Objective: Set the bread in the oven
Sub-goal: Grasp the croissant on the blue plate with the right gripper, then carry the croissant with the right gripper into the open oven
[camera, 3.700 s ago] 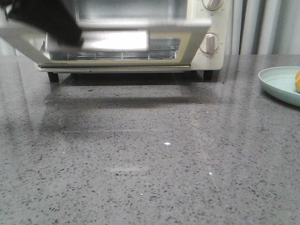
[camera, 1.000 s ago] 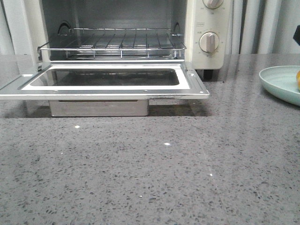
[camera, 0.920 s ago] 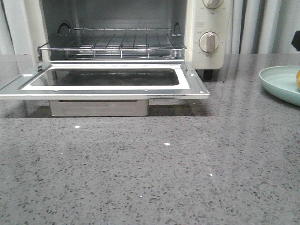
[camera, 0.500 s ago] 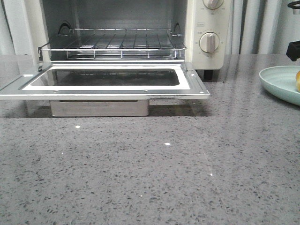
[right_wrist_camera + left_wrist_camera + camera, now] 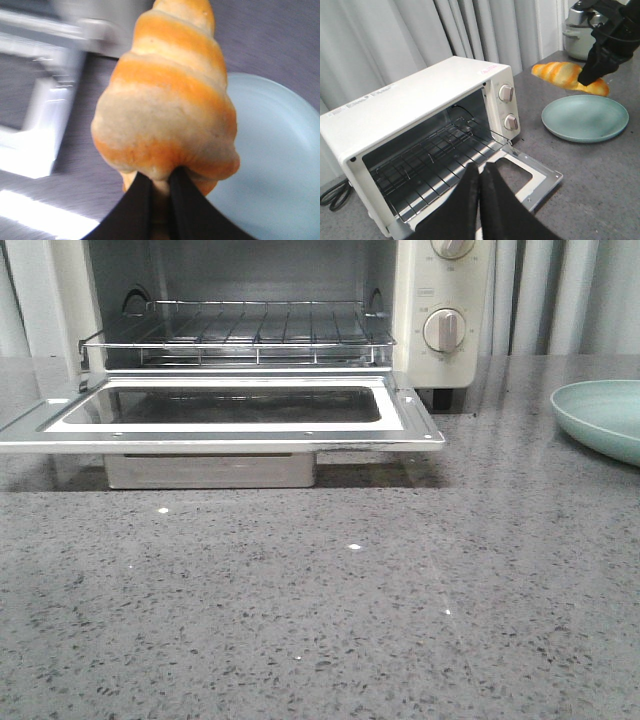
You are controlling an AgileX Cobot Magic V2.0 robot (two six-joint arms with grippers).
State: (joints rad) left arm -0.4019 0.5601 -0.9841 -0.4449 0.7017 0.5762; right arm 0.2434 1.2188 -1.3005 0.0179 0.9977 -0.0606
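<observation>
Gripping the striped golden-orange bread (image 5: 568,76) above the pale-green plate (image 5: 585,119), the right gripper (image 5: 159,187) should swing level toward the cream-white oven's (image 5: 415,120) wire rack (image 5: 240,325); left gripper (image 5: 480,181) pressed together.

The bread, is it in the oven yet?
Not yet. The oven door is already open, rack bare. The right gripper holds the bread in the air above the plate. The left gripper is shut and empty. Carrying it to the rack is left.

The bread (image 5: 568,76), a glossy orange roll with cream stripes, hangs in the air beside the oven (image 5: 420,140), whose door lies dropped open, rack bare.
</observation>
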